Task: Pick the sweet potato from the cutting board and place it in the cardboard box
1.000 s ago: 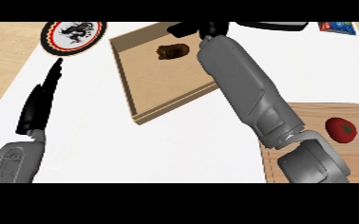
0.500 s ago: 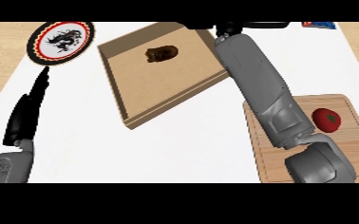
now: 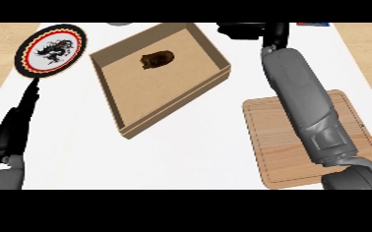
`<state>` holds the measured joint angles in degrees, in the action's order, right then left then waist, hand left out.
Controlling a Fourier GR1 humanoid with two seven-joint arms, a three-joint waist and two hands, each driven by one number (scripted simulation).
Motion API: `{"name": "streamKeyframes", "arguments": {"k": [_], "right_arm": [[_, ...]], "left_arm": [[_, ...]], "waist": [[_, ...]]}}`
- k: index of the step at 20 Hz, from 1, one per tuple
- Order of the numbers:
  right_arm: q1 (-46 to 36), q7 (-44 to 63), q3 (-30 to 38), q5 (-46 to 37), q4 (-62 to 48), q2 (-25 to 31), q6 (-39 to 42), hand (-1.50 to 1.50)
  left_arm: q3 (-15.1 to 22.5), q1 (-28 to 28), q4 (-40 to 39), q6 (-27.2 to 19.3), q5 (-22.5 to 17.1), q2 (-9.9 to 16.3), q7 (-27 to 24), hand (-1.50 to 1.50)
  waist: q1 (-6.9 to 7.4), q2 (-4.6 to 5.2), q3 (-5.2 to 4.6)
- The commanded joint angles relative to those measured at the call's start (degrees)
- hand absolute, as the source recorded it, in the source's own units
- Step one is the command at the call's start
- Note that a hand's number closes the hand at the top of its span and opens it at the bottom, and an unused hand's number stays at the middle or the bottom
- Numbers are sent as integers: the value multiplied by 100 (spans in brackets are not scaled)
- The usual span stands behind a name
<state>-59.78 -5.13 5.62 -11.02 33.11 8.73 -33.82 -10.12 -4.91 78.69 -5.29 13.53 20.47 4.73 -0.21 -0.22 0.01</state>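
The brown sweet potato [image 3: 157,59] lies inside the open cardboard box [image 3: 120,120], near its far side, with nothing touching it. My right hand [image 3: 243,29] is open at the top of the view, just right of the box's far corner and off the potato. Its grey forearm [image 3: 301,93] crosses the wooden cutting board [image 3: 280,142] at the right and hides part of it. At the lower left my left hand [image 3: 18,123] rests open with straight fingers pointing up, left of the box.
A round plate [image 3: 52,50] with a red and black rim and a dragon drawing sits at the far left, beside the box. White counter [image 3: 196,147] lies between the box and the board. A wooden strip borders the counter's far edges.
My right hand has drawn back to the right, from over the box's far side to beyond its corner. The potato stays in the box. The red thing on the board no longer shows.
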Motion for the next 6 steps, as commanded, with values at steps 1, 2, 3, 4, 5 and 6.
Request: {"name": "streamKeyframes", "arguments": {"k": [1, 2, 3, 4, 5, 6], "right_arm": [[988, 130, -195, 61, 1028, 279, 500, -150], [1139, 185, -248, 25, 1172, 450, 682, -150], [1279, 179, -193, 104, 1256, 563, 863, -150], [1377, 641, -367, 33, 1714, 778, 1118, -150], [1896, 310, -333, 177, 1987, 811, 1280, -150], [1869, 706, -444, 80, 2179, 960, 1439, -150]], "left_arm": [[-211, -83, -178, 123, -122, 139, 75, 0], [-229, 71, -203, 83, -117, 84, -194, 0], [24, 118, -27, -50, 83, -129, -122, 0], [-89, 186, 34, 54, -13, -3, -54, 0], [-110, 295, 106, -91, 98, 7, -65, 0], [-29, 104, -47, -55, 127, -60, -48, 0]], "waist": [[-173, -51, -3], [-102, -27, -3], [-64, -14, -2], [-133, -49, -4], [-173, -61, -2], [-125, -31, -4]]}}
